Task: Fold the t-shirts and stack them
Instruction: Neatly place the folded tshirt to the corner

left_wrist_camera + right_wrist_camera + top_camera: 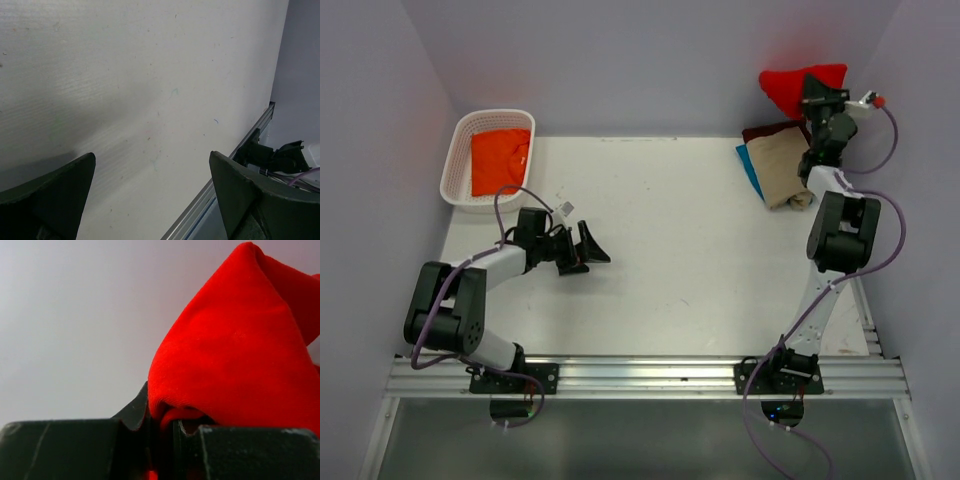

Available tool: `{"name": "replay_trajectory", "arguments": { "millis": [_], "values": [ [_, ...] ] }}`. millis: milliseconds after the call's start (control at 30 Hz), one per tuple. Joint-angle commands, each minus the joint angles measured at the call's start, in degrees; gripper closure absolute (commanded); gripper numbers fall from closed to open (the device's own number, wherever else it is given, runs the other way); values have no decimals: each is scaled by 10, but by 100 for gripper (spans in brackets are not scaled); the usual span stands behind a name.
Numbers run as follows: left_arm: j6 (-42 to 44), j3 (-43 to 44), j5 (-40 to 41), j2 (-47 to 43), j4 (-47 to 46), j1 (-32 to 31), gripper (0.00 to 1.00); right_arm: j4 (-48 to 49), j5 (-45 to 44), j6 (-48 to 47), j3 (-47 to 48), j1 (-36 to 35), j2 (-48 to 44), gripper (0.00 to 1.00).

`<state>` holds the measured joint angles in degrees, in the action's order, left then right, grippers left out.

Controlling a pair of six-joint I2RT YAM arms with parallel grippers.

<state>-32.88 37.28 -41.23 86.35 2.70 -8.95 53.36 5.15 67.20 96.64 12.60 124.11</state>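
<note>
The bright red cloth t-shirt [798, 85] is bunched up in the air above the far right corner of the flat white table [670, 230], seen against the pale grey wall. The right gripper [819, 98] is clamped on it. In the right wrist view a thick fold of the red cloth [235, 355] is pinched between the two black jaws [160, 426], which stand nearly together, and the rest of the cloth bulges up above them.

On the table's far right corner, just below the raised shirt, lies a small pile. It is made up of a folded beige t-shirt [780, 165] on top, a maroon t-shirt [770, 130] showing at its far edge, and a blue t-shirt [748, 170] peeking out on the side towards the table's middle.

At the table's far left corner sits a white slotted plastic basket [455, 170] with an orange t-shirt [500, 160] lying inside it.

The left gripper [592, 255] is over the left half of the table. Its jaws are spread wide apart and hold nothing. The left wrist view shows only bare table surface [150, 65] between its two dark fingers [151, 156].
</note>
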Motion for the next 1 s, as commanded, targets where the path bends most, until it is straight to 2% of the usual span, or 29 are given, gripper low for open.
{"name": "replay_trajectory", "arguments": {
  "millis": [0,133,233,467,533,600,633,667,700,900,967],
  "values": [
    [20,18,-4,-20,13,5,0,-28,-67,-22,-69,-4,19,100],
    [16,12,-12,-14,5,5,0,-34,-123,-37,-214,-6,-11,100],
    [14,6,-13,-17,0,5,0,-20,-141,-40,-288,-4,-40,100],
    [10,-5,-14,-30,-5,5,0,-33,-135,-30,-346,-3,-113,99],
    [7,-10,-14,-35,-8,5,0,-41,-132,-32,-339,-3,-129,74],
    [5,-12,-16,-36,-9,5,0,-62,-113,-29,-330,-1,-150,58],
    [5,-13,-17,-37,-12,5,0,-67,-107,-26,-326,0,-159,28],
    [3,-14,-17,-38,-12,5,0,-80,-99,-22,-326,0,-181,5],
    [3,-14,-17,-41,-12,5,0,-87,-93,-20,-327,0,-194,1],
    [-1,4,-19,-64,-6,5,0,-134,-67,-27,-399,-2,-348,1],
    [1,14,-15,-72,5,5,0,-177,-53,-43,-427,-2,-388,1]
  ]
}}
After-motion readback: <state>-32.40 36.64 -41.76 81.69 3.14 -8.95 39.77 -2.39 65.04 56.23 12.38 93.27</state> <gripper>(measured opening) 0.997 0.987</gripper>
